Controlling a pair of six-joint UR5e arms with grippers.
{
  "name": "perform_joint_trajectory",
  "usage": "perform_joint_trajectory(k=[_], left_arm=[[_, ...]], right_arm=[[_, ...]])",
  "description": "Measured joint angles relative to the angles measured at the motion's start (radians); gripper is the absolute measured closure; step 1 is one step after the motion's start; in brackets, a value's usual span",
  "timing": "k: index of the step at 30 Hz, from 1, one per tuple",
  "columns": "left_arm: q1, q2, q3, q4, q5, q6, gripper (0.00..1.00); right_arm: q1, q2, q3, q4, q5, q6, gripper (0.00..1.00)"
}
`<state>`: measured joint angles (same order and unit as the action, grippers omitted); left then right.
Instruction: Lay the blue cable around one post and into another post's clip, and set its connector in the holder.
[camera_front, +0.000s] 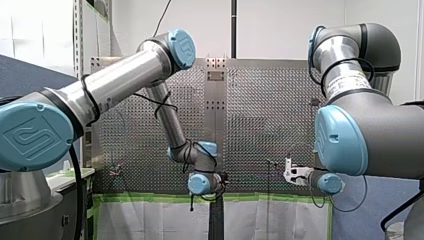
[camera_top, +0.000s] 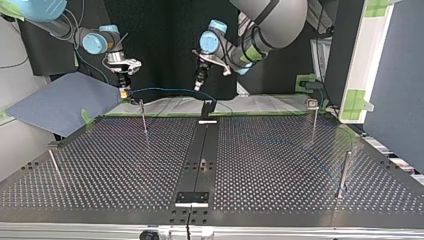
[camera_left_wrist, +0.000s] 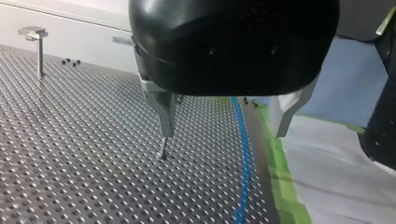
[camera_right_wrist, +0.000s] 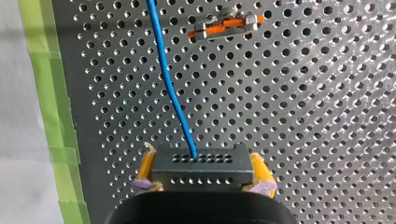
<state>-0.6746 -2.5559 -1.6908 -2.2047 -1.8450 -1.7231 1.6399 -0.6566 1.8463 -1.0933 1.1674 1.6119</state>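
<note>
The perforated metal table (camera_top: 110, 160) carries a black strip (camera_top: 202, 150) down its middle. A black holder (camera_top: 207, 107) stands at the strip's far end in the top view, and a flat bracket (camera_top: 191, 198) at its near end. Four posts stand upright: a thin post (camera_top: 143, 117) far left, a second post (camera_top: 54, 167) near left, a clip-topped post (camera_top: 314, 117) far right and a stouter post (camera_top: 343, 172) near right. Green tape (camera_left_wrist: 280, 177) edges the plate, and the blue cable (camera_left_wrist: 243, 154) runs just inside it.

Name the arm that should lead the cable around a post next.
Left, I think. My right gripper is shut on the connector, the cable runs from it, and a post stands close by. My left gripper is open over the cable, holding nothing.
</note>
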Motion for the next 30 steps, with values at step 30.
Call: perform_joint_trajectory(k=[30], left_arm=[[-0.025,-0.156,-0.01,0.1,-0.153,0.063,0.0]], right_arm=[[0.0,0.0,0.0,-0.001,0.0,-0.002,1.0]])
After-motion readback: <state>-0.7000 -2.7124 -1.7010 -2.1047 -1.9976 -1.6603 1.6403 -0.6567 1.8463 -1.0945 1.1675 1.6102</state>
